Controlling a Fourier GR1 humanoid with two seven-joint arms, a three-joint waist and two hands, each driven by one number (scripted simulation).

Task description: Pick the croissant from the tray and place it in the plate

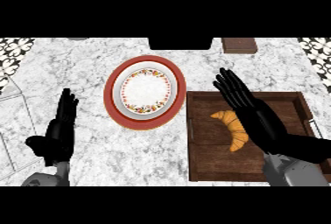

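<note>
A golden croissant (233,129) lies on the dark wooden tray (213,166) at the right of the counter. My right hand (255,113) hovers over the tray with straight fingers pointing up and left, just right of the croissant and partly overlapping it; it holds nothing. A white plate (146,91) with a floral ring and a wide red rim sits left of the tray, with nothing on it. My left hand (59,127) rests open at the left, fingers up.
A black object (181,43) and a brown block (238,45) stand at the counter's far edge. A pale frame (16,127) lies along the left side. Patterned tiles (14,52) show at both top corners.
</note>
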